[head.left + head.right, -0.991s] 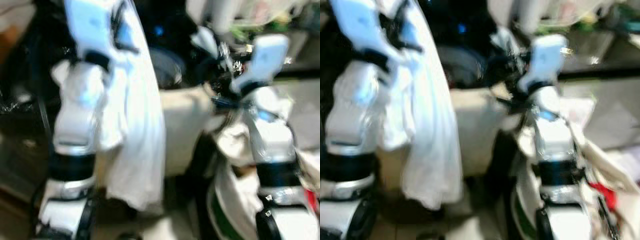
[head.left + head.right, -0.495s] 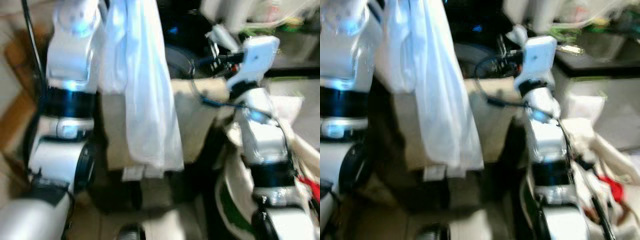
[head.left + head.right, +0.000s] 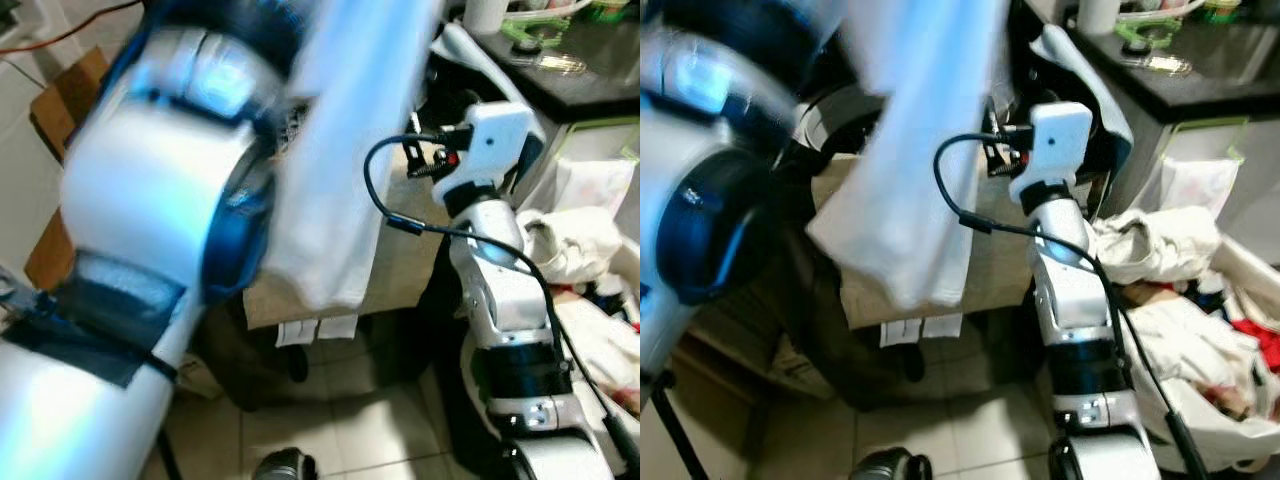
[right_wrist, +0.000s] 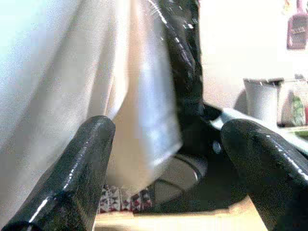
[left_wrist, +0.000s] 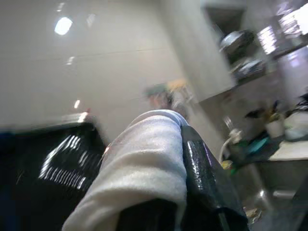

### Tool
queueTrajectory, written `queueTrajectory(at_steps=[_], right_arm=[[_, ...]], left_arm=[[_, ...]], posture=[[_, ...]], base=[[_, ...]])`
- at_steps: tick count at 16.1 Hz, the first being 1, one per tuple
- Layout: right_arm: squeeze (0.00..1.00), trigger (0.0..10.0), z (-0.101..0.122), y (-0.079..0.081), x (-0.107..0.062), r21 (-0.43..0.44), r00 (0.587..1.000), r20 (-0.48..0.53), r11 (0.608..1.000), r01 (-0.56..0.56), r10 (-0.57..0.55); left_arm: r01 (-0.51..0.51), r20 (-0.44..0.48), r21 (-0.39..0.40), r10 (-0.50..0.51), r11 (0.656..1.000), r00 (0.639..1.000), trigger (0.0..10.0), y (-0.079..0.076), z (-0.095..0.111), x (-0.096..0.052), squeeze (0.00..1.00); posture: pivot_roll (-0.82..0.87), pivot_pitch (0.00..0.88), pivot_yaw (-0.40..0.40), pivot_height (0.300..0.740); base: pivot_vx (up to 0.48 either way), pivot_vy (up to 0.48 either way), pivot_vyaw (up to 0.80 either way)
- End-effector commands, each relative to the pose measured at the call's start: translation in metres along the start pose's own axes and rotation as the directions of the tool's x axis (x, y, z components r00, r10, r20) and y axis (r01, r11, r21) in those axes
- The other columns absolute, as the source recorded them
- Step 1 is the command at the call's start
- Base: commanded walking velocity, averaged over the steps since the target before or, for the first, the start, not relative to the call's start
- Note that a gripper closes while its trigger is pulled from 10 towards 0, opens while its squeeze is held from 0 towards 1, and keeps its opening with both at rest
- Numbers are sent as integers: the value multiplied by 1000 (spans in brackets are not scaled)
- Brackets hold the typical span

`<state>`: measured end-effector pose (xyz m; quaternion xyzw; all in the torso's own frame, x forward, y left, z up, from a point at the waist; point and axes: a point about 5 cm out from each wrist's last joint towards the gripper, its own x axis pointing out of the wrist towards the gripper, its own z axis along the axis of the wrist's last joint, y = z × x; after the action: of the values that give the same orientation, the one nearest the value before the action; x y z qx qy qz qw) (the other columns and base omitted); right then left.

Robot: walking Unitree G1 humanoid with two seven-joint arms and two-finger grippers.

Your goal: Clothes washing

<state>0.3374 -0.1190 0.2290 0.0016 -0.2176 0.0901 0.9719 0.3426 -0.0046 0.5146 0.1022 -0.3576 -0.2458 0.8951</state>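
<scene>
Up high, the left gripper has its black fingers pinched on a white garment, which hangs from it in a long drape down in front of a beige cabinet. The left arm is raised close to the head camera and blurs across much of that side. The cloth's lower edge, with two small labels showing beneath it, dangles above the tiled floor.

The right gripper reaches toward the hanging cloth with its fingers spread wide and the cloth between them, not yet gripped. Past the right arm, a heap of pale and red laundry lies in a basket at the right edge of the floor. A dark counter runs along the upper right corner with a white cup and green items on it.

The main risk, as I judge it, is the long drape: it could snag on the right arm's black cable or catch the cabinet's edge as it is carried, pulling it from the pinch onto the floor. The blur suggests fast motion, which would make a slip likelier.
</scene>
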Motion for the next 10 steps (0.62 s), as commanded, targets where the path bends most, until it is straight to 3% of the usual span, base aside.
queueTrajectory(at_steps=[1,2,3,5,7,9,10], right_arm=[[0,10000,4,4,0,-9,1000,24,1000,0,0],[0,10000,2,8,-1,-7,1000,22,1000,4,-4],[0,10000,2,9,-2,-6,1000,22,1000,5,-5],[0,10000,-3,20,-8,14,1000,8,1000,22,-22],[0,10000,-10,26,-20,34,1000,-25,999,19,-19],[0,10000,-13,27,-25,36,999,-47,999,3,-1],[0,10000,-16,32,-27,37,998,-59,999,-29,32]], left_arm=[[-68,120,71,59,995,991,10000,10,44,5,0],[-152,145,123,134,981,980,10000,19,57,5,0],[-174,145,136,155,975,977,10000,22,58,5,0],[-137,-20,330,153,934,988,10000,24,7,-1,0],[-115,-157,368,184,923,970,10000,37,-43,-16,0],[-141,-181,385,224,912,957,10000,48,-51,-22,0],[-142,-209,450,258,882,943,10000,55,-60,-27,0]], posture=[[-19,0,191,740],[-32,0,229,740],[-32,0,229,740],[-69,0,284,740],[-86,0,273,740],[-82,0,257,740],[-74,0,243,740]], base=[[0,0,0],[0,0,0],[0,0,0],[0,0,0],[0,0,0],[0,0,0],[0,0,0]])
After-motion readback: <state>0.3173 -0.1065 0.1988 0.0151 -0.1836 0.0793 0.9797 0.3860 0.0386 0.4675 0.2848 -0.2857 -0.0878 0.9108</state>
